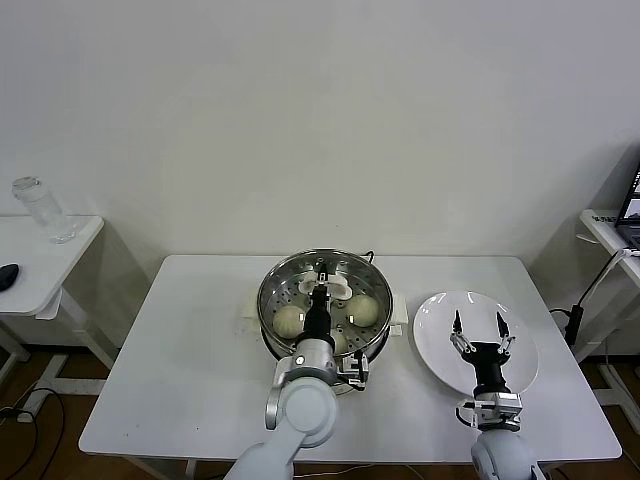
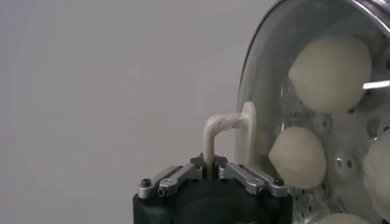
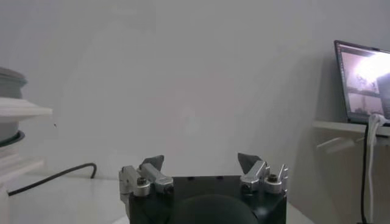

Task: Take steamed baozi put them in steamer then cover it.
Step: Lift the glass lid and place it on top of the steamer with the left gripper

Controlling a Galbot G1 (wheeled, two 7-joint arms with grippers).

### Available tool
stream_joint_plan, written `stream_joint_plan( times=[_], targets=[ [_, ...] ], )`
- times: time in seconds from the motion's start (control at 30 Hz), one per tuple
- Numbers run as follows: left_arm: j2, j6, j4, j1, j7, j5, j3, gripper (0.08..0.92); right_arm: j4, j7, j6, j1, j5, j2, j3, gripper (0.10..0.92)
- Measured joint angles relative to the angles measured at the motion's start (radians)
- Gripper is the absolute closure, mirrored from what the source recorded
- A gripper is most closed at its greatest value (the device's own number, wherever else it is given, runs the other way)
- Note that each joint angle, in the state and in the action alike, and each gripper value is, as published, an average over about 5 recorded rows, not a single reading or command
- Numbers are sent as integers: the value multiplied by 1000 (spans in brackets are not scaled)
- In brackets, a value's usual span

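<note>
Right claw (image 1: 479,325) hangs spread apart above the white plate (image 1: 520,375) at three o'clock. Left claw (image 1: 320,296) is clamped on the lid (image 1: 290,275) handle (lid seemingly seated) over the steamer (image 1: 375,335), buns (image 1: 290,320) inside, bench (image 1: 180,360) centre.

A large white plate (image 1: 440,335) lies on the white counter (image 1: 190,360), toward its right side. On a smaller side counter (image 1: 45,255) off to the left stand a clear plastic bottle (image 1: 42,210) and a dark object (image 1: 7,274) near its edge. At the far right, an open laptop (image 3: 362,82) rests on another counter (image 3: 350,129), with a white cable (image 3: 368,158) hanging down beside it.
</note>
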Motion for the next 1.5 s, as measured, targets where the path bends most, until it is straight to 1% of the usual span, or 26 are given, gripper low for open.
stream_joint_plan(
  times=[0.9,1.0,1.33,1.43,1.5],
  targets=[
    [-26,-13,25,9,-14,14,-11,810,11,0,0,4,0,-2,-2,203],
    [-28,-13,25,12,-14,14,-12,772,10,0,0,4,0,-2,-3,203],
    [-18,-14,2,23,-15,11,-14,489,7,-1,1,1,-2,0,-3,203],
    [-11,-14,-12,31,-16,5,-11,420,7,-1,2,1,-3,1,-4,203],
    [-4,-13,-25,38,-15,-2,-7,399,7,-1,2,3,-2,2,-4,203]
  ],
)
